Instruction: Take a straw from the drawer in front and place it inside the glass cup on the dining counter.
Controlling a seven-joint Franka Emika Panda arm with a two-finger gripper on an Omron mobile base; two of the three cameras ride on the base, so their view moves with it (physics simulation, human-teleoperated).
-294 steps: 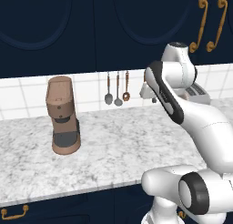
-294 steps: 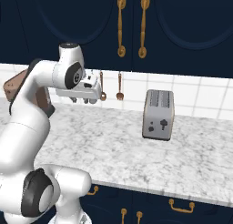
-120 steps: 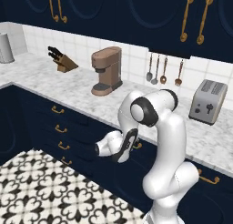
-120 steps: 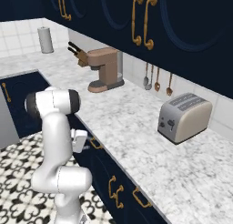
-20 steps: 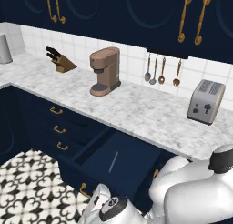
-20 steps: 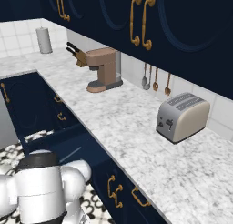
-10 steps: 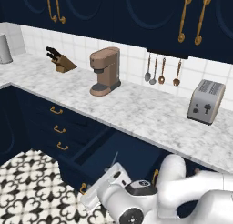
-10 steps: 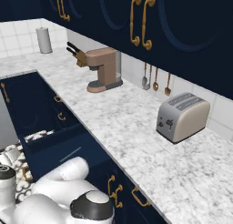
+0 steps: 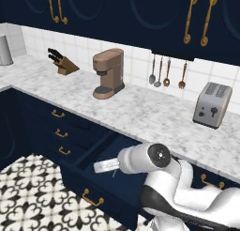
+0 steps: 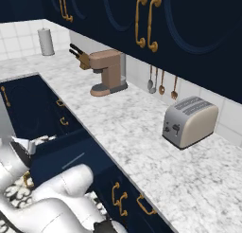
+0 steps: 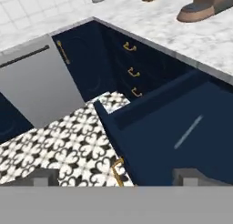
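Observation:
The drawer stands pulled out below the marble worktop, wide and navy with a curved gold handle. On its dark floor lies the straw, a thin pale stick, which appears again as a faint line in the right base view. My gripper hovers above the drawer's front left corner, open wide, with nothing between its fingers. From the left base camera the hand reaches left over the open drawer. The glass cup and the dining counter are out of view.
A brown coffee machine, a knife block, hanging utensils and a toaster stand along the worktop. Narrow stacked drawers lie left of the open one. Patterned floor tiles and a steel appliance front are beyond.
The arm has swung up from low beside the base, and the hand now reaches out over the open drawer. The jaws stay wide open.

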